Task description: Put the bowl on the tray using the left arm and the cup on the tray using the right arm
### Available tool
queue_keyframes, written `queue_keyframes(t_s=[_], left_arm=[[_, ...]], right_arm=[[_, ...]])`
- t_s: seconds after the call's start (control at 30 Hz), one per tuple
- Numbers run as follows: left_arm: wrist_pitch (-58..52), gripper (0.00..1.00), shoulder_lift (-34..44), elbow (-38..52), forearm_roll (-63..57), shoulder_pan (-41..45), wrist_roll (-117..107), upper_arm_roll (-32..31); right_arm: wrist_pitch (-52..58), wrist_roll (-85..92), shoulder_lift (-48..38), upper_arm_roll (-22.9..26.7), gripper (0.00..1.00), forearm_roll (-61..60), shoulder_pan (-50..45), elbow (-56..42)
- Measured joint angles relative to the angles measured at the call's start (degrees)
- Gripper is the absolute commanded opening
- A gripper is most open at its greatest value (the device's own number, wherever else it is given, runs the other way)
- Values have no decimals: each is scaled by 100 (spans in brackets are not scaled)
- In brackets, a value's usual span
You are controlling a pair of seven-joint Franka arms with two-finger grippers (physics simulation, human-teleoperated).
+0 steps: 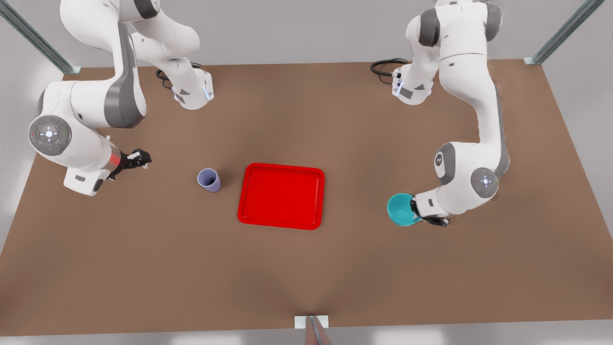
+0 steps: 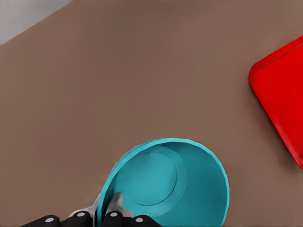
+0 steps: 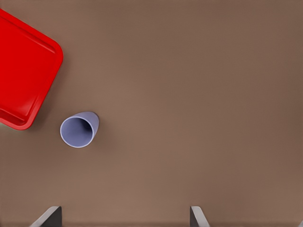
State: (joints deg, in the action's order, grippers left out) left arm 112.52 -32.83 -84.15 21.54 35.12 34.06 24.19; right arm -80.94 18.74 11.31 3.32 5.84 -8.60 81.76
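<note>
Left gripper (image 1: 417, 214) clamped on teal bowl (image 1: 401, 209) rim right of red tray (image 1: 281, 195), right gripper (image 1: 140, 158) spread open, lavender cup (image 1: 209, 180) upright just left of tray

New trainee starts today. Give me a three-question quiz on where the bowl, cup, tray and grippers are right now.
1. True or false: the bowl lies on the tray.
2. Which gripper's fingers straddle the bowl's rim?
3. The cup stands: A) on the tray, B) on the table beside the tray, C) in a gripper.

Key:
1. False; it is held above the table.
2. The left gripper.
3. B; the right gripper hangs open, apart from it.
</note>
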Motion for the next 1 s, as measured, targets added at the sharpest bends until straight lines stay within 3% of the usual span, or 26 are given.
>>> queue_keyframes(t_s=[0.2,0.47,0.5,0.53,0.57,0.67,0.73,0.83,0.87,0.93,1.0], left_arm=[[-471,21,-1208,1701,-42,193,-2301,-1648],[-333,21,-1754,2021,-43,238,-4864,-2084],[-308,30,-1809,2022,-43,238,-5110,-2089],[-285,93,-1846,2017,-31,240,-5334,-2091],[-263,100,-1865,2007,-5,240,-5524,-2091],[-206,100,-1832,1995,145,230,-5969,-2076],[-685,100,-1028,2061,26,-76,-6184,-1543],[-2084,100,43,2727,-245,-619,-6038,406],[-2498,100,225,2825,-492,-728,-5905,651],[-3073,100,1021,2378,-1010,-2053,-5670,-848],[-3288,100,1679,1624,-1409,-2575,-5497,-1619]], right_arm=[[3,2,0,0,100,0,5,0],[4,1,15,0,100,0,-1,0],[4,1,16,0,100,0,-1,0],[4,1,17,0,100,-1,-1,0],[4,1,17,0,100,-2,-1,0],[4,1,25,0,100,-4,-7,0],[4,0,26,0,100,-6,-10,0],[3,-7,59,3,100,-8,-104,71],[-2,-58,153,3,100,-44,-265,106],[-44,-296,532,-4,100,-240,-782,130],[-162,-657,937,-8,100,-452,-1317,139]])
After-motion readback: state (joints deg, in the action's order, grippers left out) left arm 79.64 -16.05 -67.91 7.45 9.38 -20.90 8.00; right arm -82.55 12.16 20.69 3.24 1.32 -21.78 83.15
